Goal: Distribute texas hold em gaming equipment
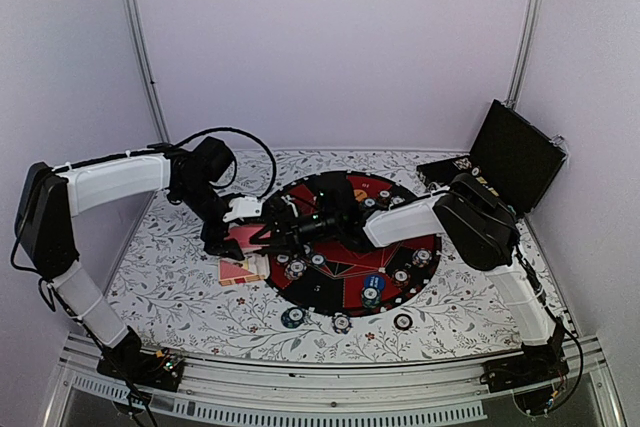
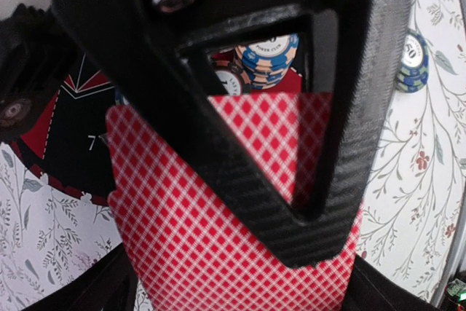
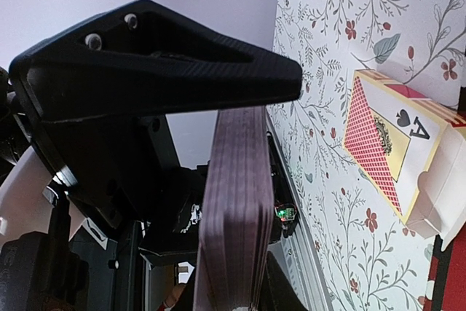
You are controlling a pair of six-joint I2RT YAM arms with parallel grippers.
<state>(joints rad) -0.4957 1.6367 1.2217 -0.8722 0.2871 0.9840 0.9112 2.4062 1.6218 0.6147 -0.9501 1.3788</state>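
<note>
Right gripper (image 3: 247,118): clamped on one deck (image 3: 233,202) of cards, seen edge-on, at the 9 o'clock rim of the mat (image 1: 355,182).
Left gripper (image 1: 250,237): fingers either side of the same red-backed deck (image 2: 182,238); whether it grips, cannot tell.
Card box (image 3: 393,143): one, 8 o'clock, on the cloth (image 1: 180,277).
Chips (image 1: 293,318): three spots off the mat, 6 o'clock; those on the mat are too small to count.
Case (image 1: 515,157): one, open, 2 o'clock.

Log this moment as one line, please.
right end effector: clamped on stack of red-backed playing cards | left end effector: straddling red checkered deck, grip unclear | paper card box: lying on floral tablecloth
</note>
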